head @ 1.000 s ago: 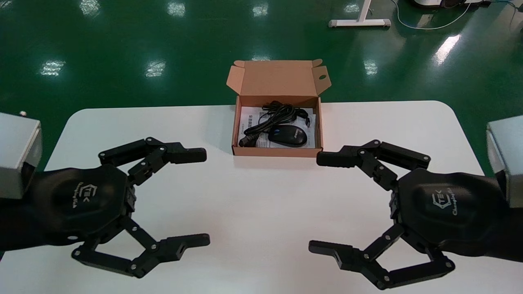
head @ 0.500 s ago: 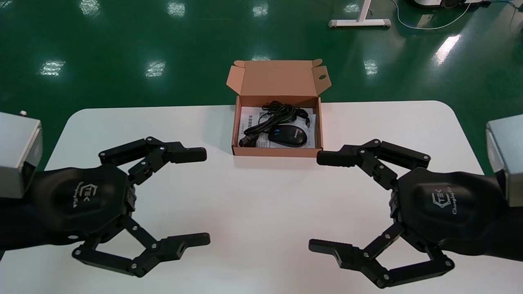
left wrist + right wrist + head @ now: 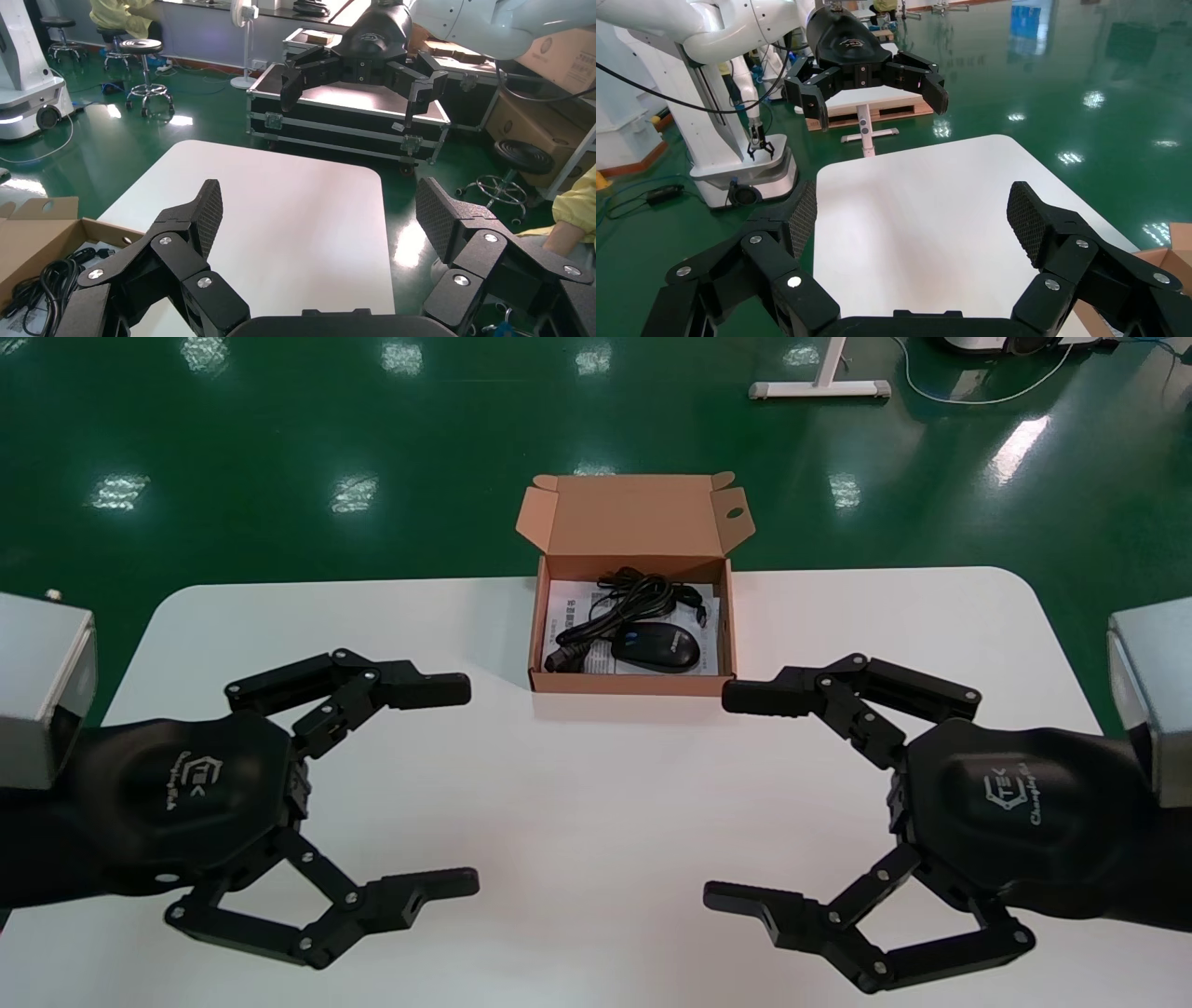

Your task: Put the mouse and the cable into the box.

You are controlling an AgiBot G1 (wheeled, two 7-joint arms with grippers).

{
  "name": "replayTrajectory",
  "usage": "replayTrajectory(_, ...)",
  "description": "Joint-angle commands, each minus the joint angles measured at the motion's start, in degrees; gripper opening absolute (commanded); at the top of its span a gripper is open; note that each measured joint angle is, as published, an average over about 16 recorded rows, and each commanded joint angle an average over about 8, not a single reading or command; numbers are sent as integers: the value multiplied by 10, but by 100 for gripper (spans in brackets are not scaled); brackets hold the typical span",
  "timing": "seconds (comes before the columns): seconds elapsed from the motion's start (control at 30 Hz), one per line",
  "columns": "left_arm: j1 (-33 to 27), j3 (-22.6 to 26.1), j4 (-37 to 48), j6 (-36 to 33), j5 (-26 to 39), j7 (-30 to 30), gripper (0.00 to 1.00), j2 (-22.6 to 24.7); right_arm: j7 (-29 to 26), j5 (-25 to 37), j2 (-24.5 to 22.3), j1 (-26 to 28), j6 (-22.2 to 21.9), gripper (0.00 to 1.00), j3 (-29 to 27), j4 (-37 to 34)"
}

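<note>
the cardboard box (image 3: 633,684) sits at the far edge of the white worktop (image 3: 596,803), about midway along it, with its lid (image 3: 633,514) flipped up and back over the green floor (image 3: 279,449). the black mouse (image 3: 655,647) lies inside the box, close to the near wall, on a printed leaflet (image 3: 559,607). the black cable (image 3: 636,596) is in there too, bunched in loose loops behind the mouse, and one thicker end lies just beside the mouse on the robot's left.

the left pincer (image 3: 470,786) hovers over the near left part of the worktop, spread wide and holding nothing, its tips pointing toward the centre. the right pincer (image 3: 717,797) mirrors it on the near right, also wide and empty. its farther fingertip is high above the table, well clear of the box.
</note>
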State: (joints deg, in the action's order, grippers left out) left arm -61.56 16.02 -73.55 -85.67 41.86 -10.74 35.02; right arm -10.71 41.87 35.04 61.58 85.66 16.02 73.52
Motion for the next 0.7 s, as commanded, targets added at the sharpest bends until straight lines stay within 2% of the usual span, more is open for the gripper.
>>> replayTrajectory(0.03, 0, 0, 0, 0, 0, 0, 100, 0, 0, 0, 0, 0, 0, 100, 0, 0)
replayTrajectory(0.7, 0, 0, 0, 0, 0, 0, 100, 0, 0, 0, 0, 0, 0, 100, 0, 0)
